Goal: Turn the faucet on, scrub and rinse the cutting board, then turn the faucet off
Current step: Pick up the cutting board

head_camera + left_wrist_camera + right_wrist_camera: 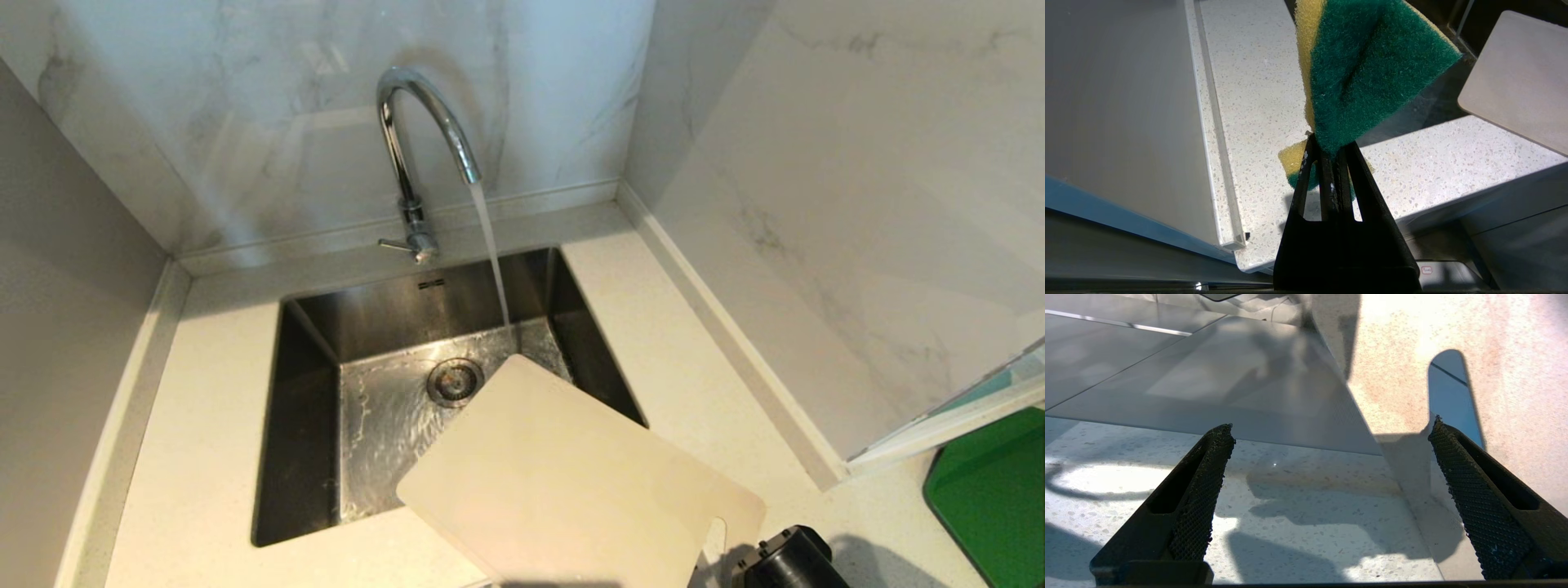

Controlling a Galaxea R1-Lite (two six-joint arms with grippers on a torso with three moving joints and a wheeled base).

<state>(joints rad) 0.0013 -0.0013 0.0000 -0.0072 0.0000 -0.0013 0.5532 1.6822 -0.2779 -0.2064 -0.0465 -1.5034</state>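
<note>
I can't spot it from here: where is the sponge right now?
The green-and-yellow sponge shows only in the left wrist view, pinched in the left gripper above the speckled countertop, near the cutting board.

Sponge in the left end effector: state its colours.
The sponge is yellow with a dark green scouring face, clearest in the left wrist view.
</note>
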